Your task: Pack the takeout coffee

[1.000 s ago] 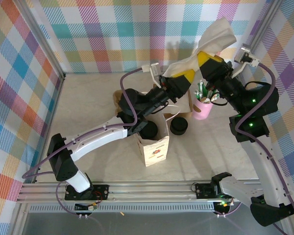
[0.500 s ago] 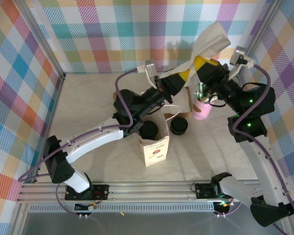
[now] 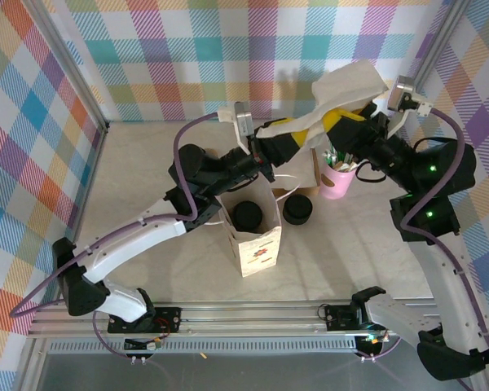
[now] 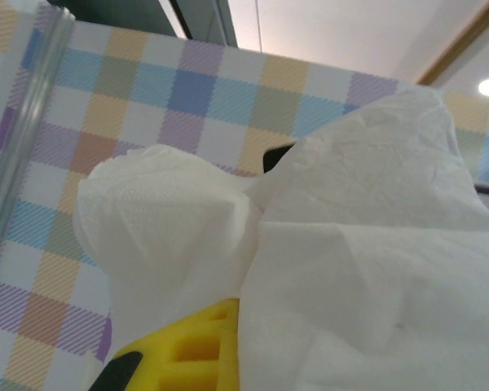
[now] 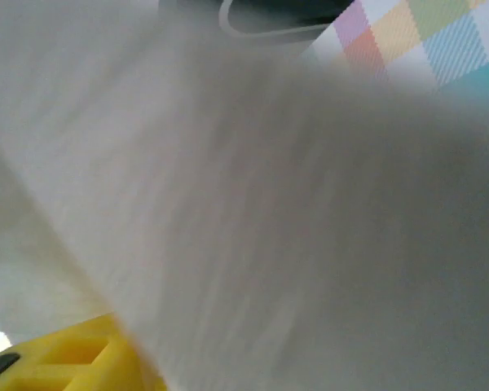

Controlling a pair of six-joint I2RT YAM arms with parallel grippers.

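Left gripper (image 3: 297,138) pinches crumpled white paper napkin (image 3: 350,85). Right gripper (image 3: 336,120) is alongside, its grip cannot be told. Black-lidded takeout coffee cup (image 3: 247,215) stands in brown paper bag (image 3: 257,244), below left gripper. Best: lower napkin straight in, clear of the rim.

White links (image 3: 138,240), black joints (image 3: 196,175), purple cables (image 3: 189,130), yellow end effector fingers (image 3: 290,145), green indicator lights (image 3: 429,215)
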